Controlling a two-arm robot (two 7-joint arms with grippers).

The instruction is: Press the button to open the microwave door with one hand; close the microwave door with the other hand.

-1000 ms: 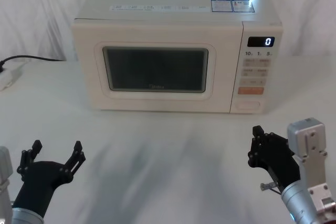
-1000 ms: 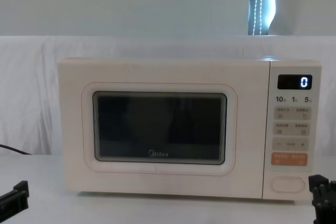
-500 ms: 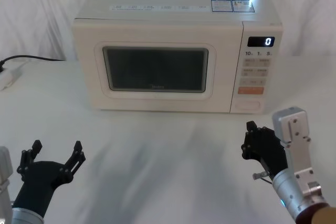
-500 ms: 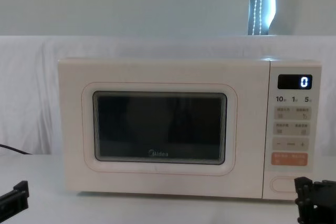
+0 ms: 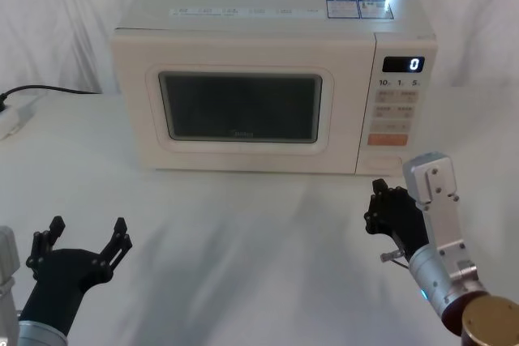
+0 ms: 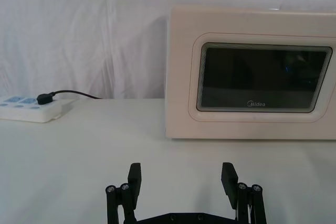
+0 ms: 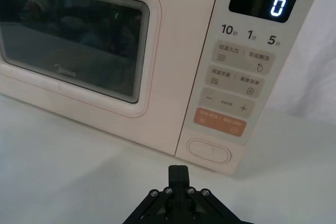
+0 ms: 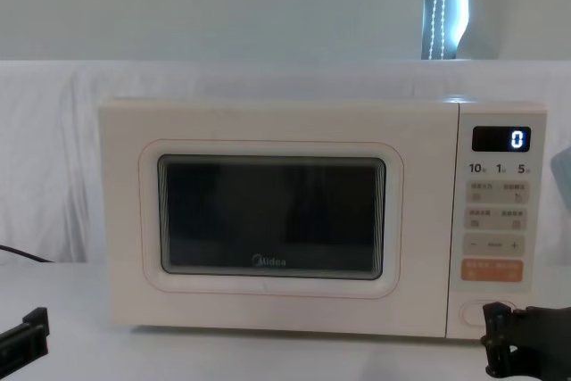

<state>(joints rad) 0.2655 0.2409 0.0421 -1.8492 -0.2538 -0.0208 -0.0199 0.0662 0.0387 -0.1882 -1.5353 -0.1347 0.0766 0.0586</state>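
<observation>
Sitting shut, microwave door [image 5: 239,111] on table; door-release button [image 7: 210,151] bottom of control panel [image 5: 397,111], straight ahead of my right gripper [image 5: 388,215], fingers together. Left gripper [image 5: 81,241] spread wide, parked near-left, farther.

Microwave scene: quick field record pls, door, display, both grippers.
microwave door: shut, flush with the body
display: reads 0
open button: oval, bottom of control panel, untouched
right gripper: jaws shut, near the panel's lower corner, apart from it
left gripper: jaws open, low at front left of the table
</observation>
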